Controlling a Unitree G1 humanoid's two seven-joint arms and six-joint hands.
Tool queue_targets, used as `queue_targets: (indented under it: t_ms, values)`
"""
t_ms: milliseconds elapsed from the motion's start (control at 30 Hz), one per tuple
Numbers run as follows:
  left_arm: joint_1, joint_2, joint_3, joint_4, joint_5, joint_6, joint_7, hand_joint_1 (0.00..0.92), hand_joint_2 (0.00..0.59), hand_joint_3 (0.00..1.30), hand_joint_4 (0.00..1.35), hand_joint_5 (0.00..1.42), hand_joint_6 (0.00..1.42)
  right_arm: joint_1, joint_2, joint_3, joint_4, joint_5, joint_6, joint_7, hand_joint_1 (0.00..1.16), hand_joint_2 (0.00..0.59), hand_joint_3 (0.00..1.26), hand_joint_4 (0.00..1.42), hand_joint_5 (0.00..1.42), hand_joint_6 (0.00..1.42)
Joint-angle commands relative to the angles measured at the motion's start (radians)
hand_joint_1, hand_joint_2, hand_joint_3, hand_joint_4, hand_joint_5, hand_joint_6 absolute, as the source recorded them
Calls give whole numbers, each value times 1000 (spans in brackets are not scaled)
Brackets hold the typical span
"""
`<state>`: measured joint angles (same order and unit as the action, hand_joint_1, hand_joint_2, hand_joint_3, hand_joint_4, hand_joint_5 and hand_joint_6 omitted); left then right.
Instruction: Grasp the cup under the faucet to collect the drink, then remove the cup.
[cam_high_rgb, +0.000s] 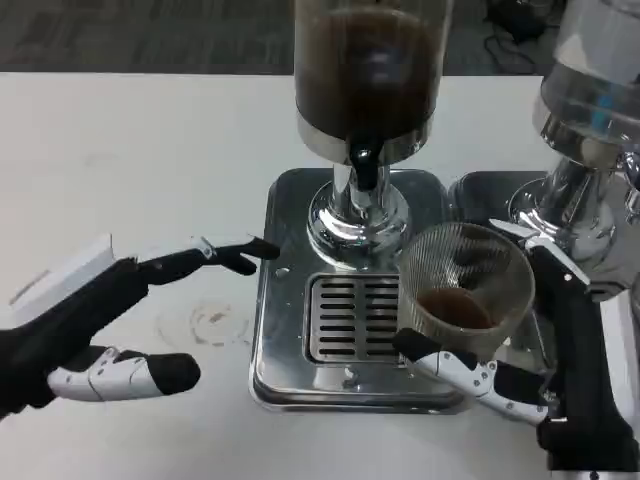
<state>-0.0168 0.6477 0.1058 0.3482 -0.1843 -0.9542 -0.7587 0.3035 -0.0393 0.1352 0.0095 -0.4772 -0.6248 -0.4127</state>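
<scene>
A clear ribbed cup (466, 288) with a little brown drink in its bottom is held by my right hand (540, 350), fingers around its lower side and back. The cup sits right of the black faucet (365, 168), over the right edge of the slotted drip grate (350, 318), slightly tilted. Above the faucet stands the dispenser tank (367, 70) filled with dark drink. My left hand (110, 320) hovers open over the table left of the steel base (280, 330), fingers stretched toward it, touching nothing.
A second dispenser (590, 110) with a clear tank and chrome stand rises at the right, close behind my right hand. White table (140, 160) spreads to the left and back; a faint ring stain (213, 322) lies near the base.
</scene>
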Motion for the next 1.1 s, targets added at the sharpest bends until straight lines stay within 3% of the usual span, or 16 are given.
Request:
queue_targets:
  t_ms: [33, 433, 800, 1100]
  values:
    - [32, 39, 1, -47, 1, -29, -5, 0, 64, 226, 144, 230, 192, 20, -7, -12, -80, 31, 2, 29, 1048, 44, 877, 1046, 1157, 1424]
    - [125, 105, -7, -151, 2, -102, -12, 0, 53, 194, 109, 179, 149, 94, -17, -43, -201, 82, 39, 121, 1054, 45, 889, 1058, 1180, 1424]
    - [226, 169, 38, -252, -25, -171, 5, 0, 51, 160, 24, 85, 111, 193, -32, -77, -301, 110, 40, 187, 1056, 52, 891, 1067, 1182, 1423]
    - [251, 180, 88, -259, -1, -249, 28, 0, 39, 133, 0, 0, 58, 228, -38, -93, -354, 138, 56, 226, 1056, 53, 899, 1071, 1182, 1424]
